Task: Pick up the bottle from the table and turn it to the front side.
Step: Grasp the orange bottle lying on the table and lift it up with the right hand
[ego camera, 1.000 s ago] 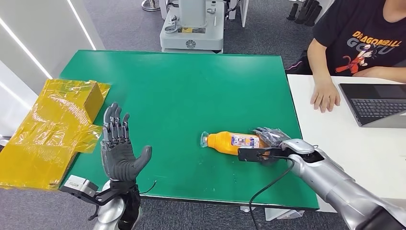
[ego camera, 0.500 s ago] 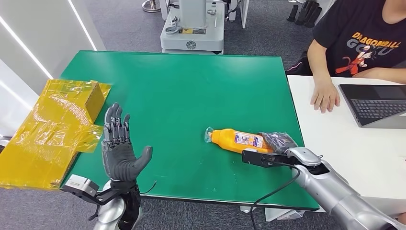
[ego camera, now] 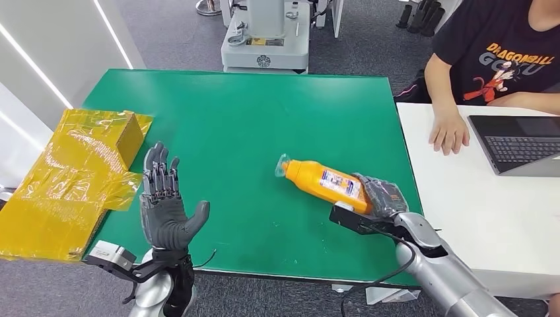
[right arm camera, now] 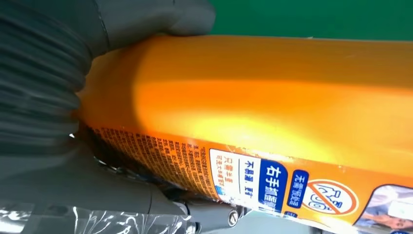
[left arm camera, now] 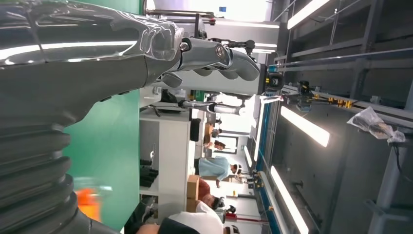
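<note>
The right hand point(ego camera: 382, 197) has its fingers point(ego camera: 370, 191) clenched around the base of the orange bottle point(ego camera: 323, 181), whose long axis runs from that hand leftward over the green bench point(ego camera: 251, 119), while the left hand point(ego camera: 162, 205) stands released, well apart.
</note>
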`<state>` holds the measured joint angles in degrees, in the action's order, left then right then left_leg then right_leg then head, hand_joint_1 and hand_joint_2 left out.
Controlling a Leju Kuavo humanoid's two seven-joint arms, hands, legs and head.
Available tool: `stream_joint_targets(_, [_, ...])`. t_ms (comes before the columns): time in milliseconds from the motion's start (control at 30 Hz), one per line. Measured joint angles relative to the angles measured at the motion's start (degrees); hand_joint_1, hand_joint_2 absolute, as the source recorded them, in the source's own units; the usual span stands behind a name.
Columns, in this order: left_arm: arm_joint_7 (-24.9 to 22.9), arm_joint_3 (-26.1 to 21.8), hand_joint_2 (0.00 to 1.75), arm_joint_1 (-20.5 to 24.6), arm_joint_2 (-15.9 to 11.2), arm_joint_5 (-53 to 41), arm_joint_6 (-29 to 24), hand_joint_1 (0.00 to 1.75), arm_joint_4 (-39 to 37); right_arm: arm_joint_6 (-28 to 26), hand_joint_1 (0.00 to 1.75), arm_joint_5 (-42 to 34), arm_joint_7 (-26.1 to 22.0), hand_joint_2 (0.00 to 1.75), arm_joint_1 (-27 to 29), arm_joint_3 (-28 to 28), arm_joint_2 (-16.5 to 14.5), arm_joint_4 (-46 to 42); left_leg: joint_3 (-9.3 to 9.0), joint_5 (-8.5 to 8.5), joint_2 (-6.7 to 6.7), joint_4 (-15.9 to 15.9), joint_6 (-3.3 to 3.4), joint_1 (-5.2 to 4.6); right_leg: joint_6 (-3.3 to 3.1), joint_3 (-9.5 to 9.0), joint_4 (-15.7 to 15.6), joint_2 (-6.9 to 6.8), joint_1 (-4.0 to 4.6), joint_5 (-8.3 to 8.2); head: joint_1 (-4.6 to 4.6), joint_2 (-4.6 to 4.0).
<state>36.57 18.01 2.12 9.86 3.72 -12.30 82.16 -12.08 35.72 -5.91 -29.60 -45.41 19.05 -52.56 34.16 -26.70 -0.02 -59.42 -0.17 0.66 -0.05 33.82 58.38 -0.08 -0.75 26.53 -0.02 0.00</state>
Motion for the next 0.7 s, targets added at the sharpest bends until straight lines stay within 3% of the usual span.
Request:
stream_joint_targets(100, [0.1,0.0,1.75,0.0,0.3,0.0,-0.4,0.00,0.0,-5.6,1.75,-2.1,-1.4,1.75,1.8,4.3,-2.5,-1.9,0.05,0.00,0.01,0.0,0.00,0.00,-0.02,0.08,0.0,0.00,0.00,0.01,-0.01,0.00])
stream_joint_targets(300, [0.2,0.0,1.75,0.1,0.5,0.2,-0.7,0.00,-0.5,-10.2,1.75,-6.1,-5.3,1.75,3.8,9.0,-4.8,-4.4,0.15,0.00,0.03,0.0,0.00,-0.01,-0.02,0.17,0.0,0.02,-0.01,0.01,-0.01,0.00])
stream_joint_targets(567, [0.3,0.0,1.75,0.3,0.5,0.5,-0.8,0.00,-0.8,-12.1,1.75,-7.6,-7.3,1.75,5.0,11.3,-5.9,-6.1,0.17,0.00,0.02,0.0,0.00,-0.01,-0.02,0.19,0.0,0.01,-0.01,0.01,0.00,0.00])
stream_joint_targets(700, [0.8,0.1,1.75,0.6,0.5,1.3,-1.4,0.00,-1.0,-16.8,1.75,-10.0,-11.6,1.75,5.6,11.6,-6.3,-7.6,0.18,0.00,0.02,0.0,0.00,-0.01,-0.02,0.22,0.0,0.01,-0.01,0.02,-0.01,0.00])
